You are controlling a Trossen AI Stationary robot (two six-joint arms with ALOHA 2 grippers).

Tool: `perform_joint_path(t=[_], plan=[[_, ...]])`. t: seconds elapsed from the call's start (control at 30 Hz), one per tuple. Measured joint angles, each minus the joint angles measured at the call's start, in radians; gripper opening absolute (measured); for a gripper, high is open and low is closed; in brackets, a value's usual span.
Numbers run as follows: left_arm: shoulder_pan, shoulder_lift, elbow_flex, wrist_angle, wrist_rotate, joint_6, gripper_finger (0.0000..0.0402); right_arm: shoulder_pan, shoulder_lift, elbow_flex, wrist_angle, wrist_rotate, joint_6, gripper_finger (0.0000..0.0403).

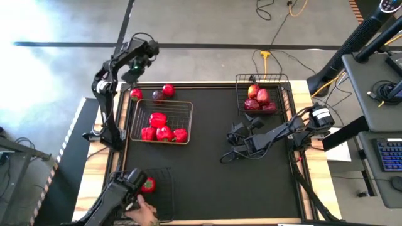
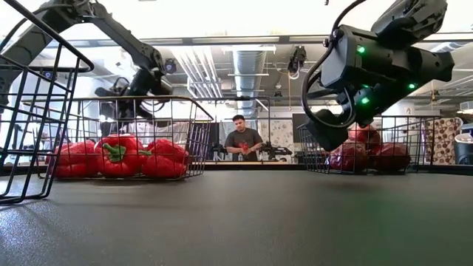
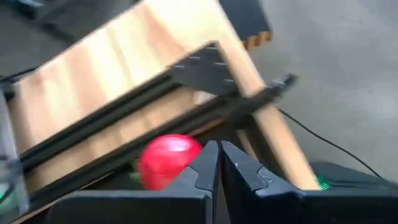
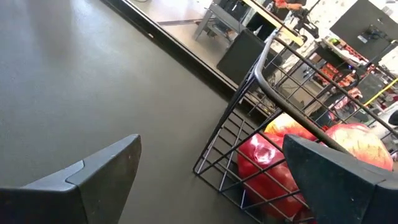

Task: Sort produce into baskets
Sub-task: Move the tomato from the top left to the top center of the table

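Observation:
Three loose red fruits lie on the mat at the far left: a tomato [image 1: 136, 95], a dark apple [image 1: 157, 95] and another red fruit [image 1: 168, 90]. My left gripper [image 1: 133, 76] is shut just above and beyond the tomato, which shows beside its fingers in the left wrist view [image 3: 166, 160]. One wire basket [image 1: 182, 107] holds red peppers [image 1: 163, 129]. Another wire basket [image 1: 242, 85] at the far right holds apples [image 1: 259, 97]. A third basket [image 1: 164, 194] at the near left holds one tomato [image 1: 148, 184]. My right gripper [image 1: 233, 139] is open and empty over the table's middle.
A person's hand [image 1: 144, 213] and a dark device [image 1: 122, 194] are at the near-left basket. The table has a wooden border [image 1: 100, 163]. Another person [image 2: 243, 137] stands in the room behind. The dark mat [image 1: 251, 182] is bare at the near right.

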Motion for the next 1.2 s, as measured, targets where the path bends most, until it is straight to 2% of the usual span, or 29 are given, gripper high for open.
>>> perform_joint_path(t=[0.2,0.47,0.83,0.97,1.2], plan=[[-0.001,-0.001,-0.037,0.013,0.002,-0.051,0.0000,0.000,0.000,-0.002,0.001,0.000,0.000,0.0384],[0.023,0.000,-0.110,0.023,0.063,-0.104,0.0000,0.000,0.000,-0.002,0.002,-0.007,0.000,0.0384],[0.065,0.001,-0.191,0.099,0.190,-0.059,0.0000,0.000,0.000,-0.002,0.007,-0.016,-0.003,0.0384],[0.067,0.001,-0.197,0.096,0.194,-0.058,0.0000,0.000,0.000,-0.002,0.007,-0.016,-0.004,0.0384],[0.067,0.001,-0.197,0.090,0.332,-0.060,0.0000,0.000,0.000,-0.002,0.022,-0.017,-0.023,0.0384]])
